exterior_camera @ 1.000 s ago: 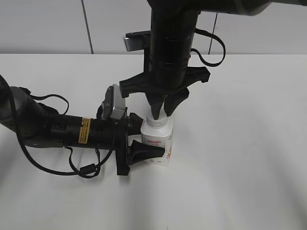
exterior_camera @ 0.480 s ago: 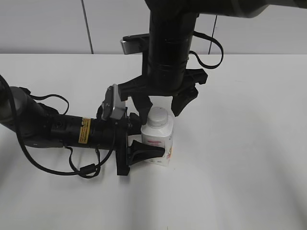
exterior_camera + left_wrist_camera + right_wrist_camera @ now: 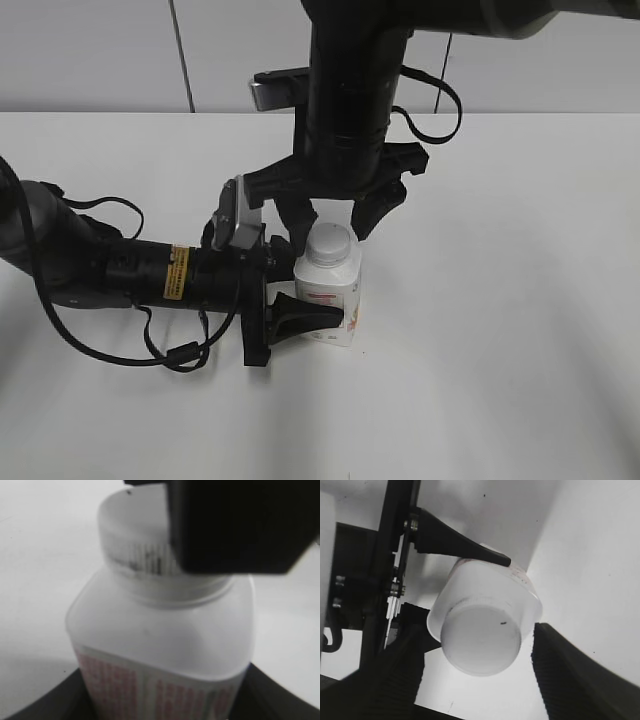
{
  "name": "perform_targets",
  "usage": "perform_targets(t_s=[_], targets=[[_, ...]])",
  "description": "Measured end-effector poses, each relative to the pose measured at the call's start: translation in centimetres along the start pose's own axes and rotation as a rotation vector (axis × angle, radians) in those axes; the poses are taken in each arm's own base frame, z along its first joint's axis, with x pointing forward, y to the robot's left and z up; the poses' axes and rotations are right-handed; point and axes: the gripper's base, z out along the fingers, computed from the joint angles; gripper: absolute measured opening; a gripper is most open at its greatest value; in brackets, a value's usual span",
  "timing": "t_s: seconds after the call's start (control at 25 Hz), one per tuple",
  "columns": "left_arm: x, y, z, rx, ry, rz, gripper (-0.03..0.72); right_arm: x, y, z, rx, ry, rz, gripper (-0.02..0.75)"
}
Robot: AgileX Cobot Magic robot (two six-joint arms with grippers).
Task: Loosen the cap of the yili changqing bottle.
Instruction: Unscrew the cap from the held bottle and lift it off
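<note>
So the yili changqing bottle [image 3: 329,295] is standing upright on the white table [image 3: 500,300], pinched around its body by the left gripper [image 3: 300,290], which comes in from 9 o'clock with one finger in front of the label and one behind. The cap [image 3: 330,243] is on the neck. The right gripper [image 3: 335,215] hangs straight above it from 12 o'clock, fingers spread apart, one at each side of the cap and not touching it. In the right wrist view the cap [image 3: 481,640] sits between both dark fingers [image 3: 570,675] with clear gaps.
</note>
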Motion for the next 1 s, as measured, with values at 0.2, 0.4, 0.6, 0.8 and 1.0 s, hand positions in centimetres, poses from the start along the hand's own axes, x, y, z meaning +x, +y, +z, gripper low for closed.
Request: perform_targets(t_s=[0.2, 0.4, 0.6, 0.8, 1.0], targets=[[0.0, 0.0, 0.0, 0.0, 0.0, 0.0, 0.407, -0.1, -0.1, 1.1, 0.013, 0.032, 0.001, 0.526], [0.0, 0.0, 0.0, 0.0, 0.0, 0.0, 0.407, 0.0, -0.1, 1.1, 0.017, 0.041, 0.001, 0.52], [0.0, 0.0, 0.0, 0.0, 0.0, 0.0, 0.407, 0.1, -0.1, 0.8, 0.015, 0.035, 0.002, 0.504], [0.0, 0.0, 0.0, 0.0, 0.0, 0.0, 0.407, 0.1, -0.1, 0.1, 0.008, 0.012, 0.006, 0.503], [0.0, 0.0, 0.0, 0.0, 0.0, 0.0, 0.407, -0.1, 0.0, 0.1, 0.001, -0.009, 0.007, 0.503]])
